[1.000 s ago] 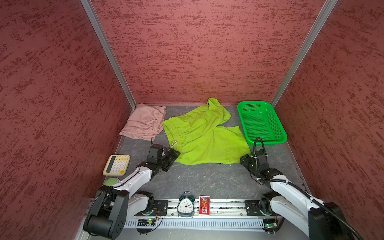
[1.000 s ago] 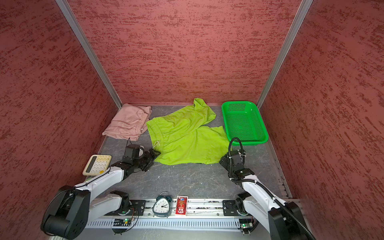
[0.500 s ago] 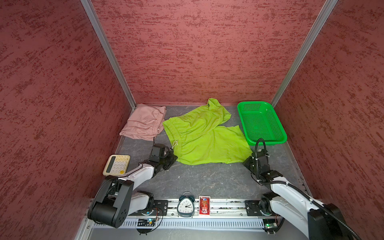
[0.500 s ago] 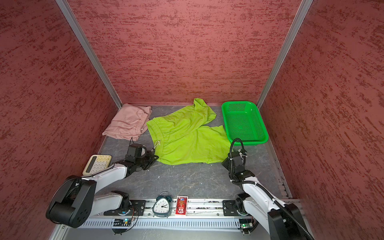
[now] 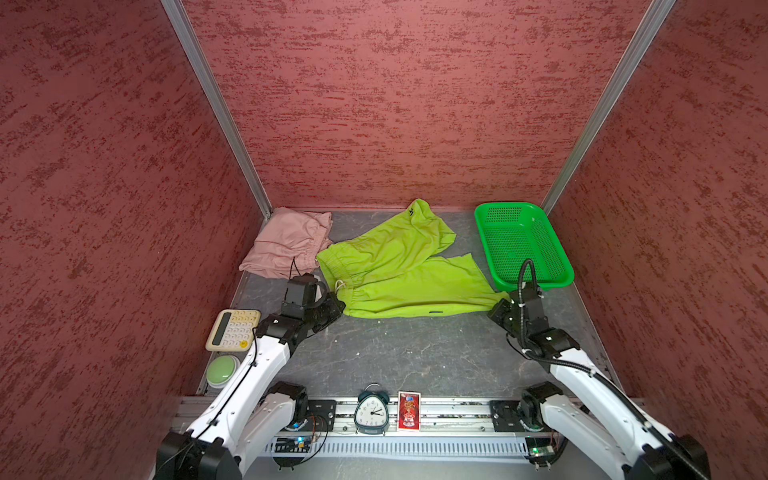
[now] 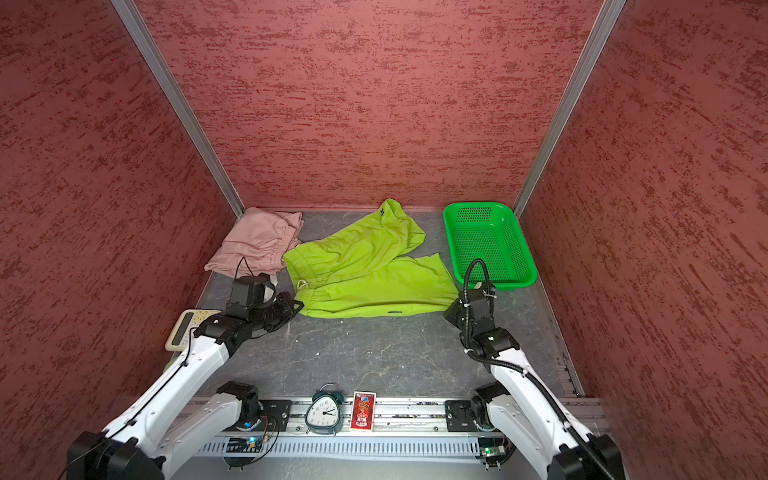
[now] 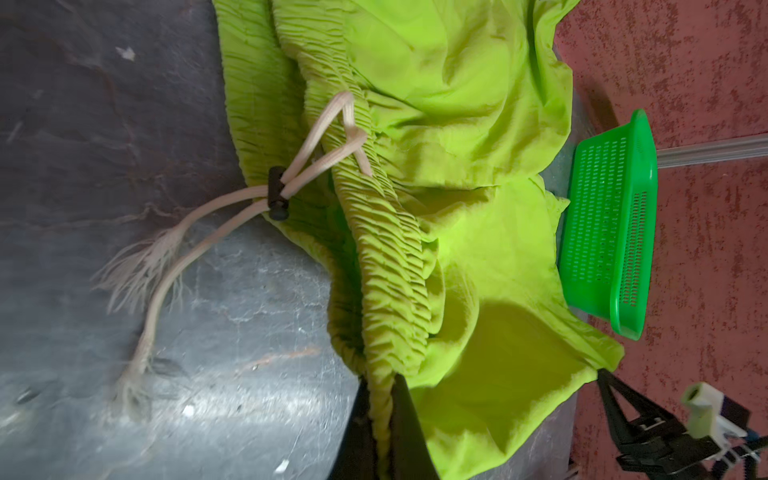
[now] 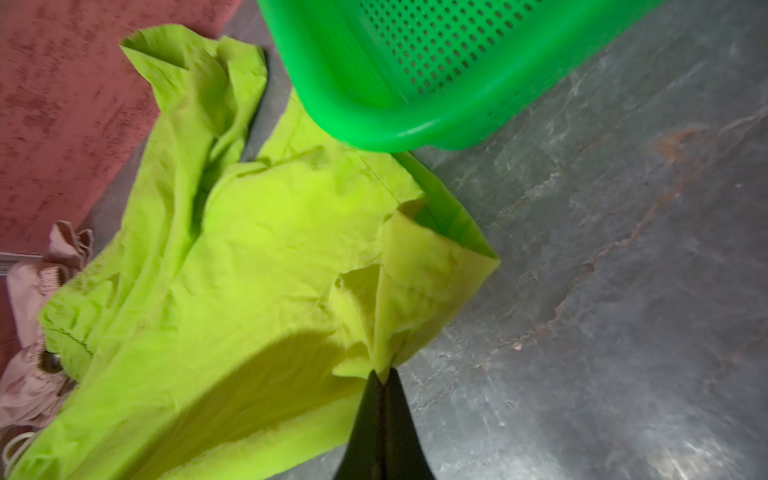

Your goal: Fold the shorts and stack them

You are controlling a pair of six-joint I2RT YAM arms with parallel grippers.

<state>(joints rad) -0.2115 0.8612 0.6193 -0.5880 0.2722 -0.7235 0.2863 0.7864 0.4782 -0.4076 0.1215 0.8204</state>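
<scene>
Grey table (image 5: 395,357). Lime shorts (image 5: 399,270) spread mid-table, far leg bunched by back wall. Pink shorts (image 6: 253,241) crumpled in back-left corner, near edge partly behind left wrist. Both arms low, stretched fwd. Left claw (image 7: 380,388) pinches lime waistband end, right claw (image 8: 382,376) pinches near leg's hem corner.

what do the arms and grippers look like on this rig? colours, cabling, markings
The left arm and right arm have white link shells, black joints and black wrist blocks. The left gripper and right gripper are black, with fingers tapering to thin wedges. A black cable loops over the right wrist, held by white ties. No markings legible.
</scene>
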